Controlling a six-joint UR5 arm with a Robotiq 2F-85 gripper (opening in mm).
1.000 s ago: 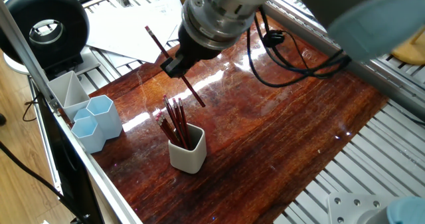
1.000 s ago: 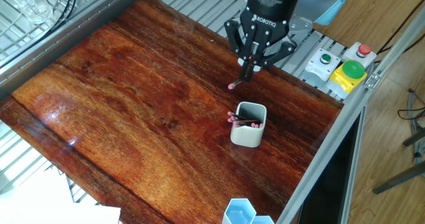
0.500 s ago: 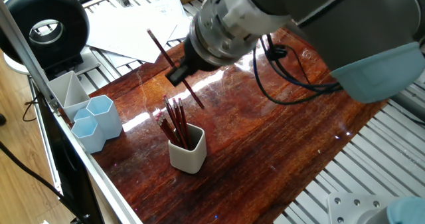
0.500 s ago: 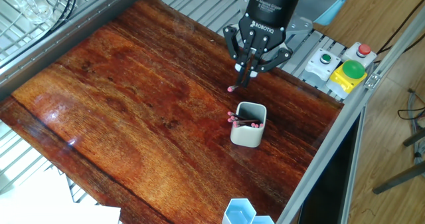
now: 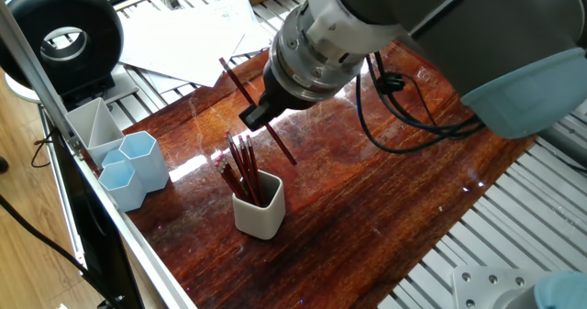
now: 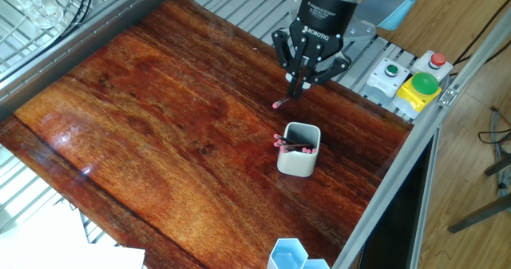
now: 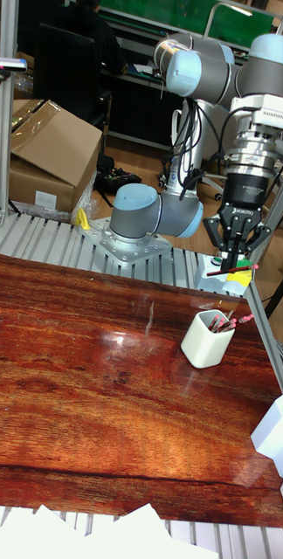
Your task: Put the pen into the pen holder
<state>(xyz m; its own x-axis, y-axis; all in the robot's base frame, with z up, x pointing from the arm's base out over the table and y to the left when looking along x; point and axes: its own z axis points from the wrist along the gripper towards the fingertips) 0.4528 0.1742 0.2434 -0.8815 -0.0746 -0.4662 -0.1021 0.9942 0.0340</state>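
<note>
glossy red-brown wooden table [image 6: 160, 133] fills the scene. above it the claw [image 6: 297, 89] is pinched tight on the pen [image 5: 260, 113], held tilted with its pink end high. just below the claw stands the off-white pen holder [image 6: 299, 151], already stuffed with similar pens.

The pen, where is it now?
The pen is held in the claw, in the air, not yet inside the pen holder.
</note>
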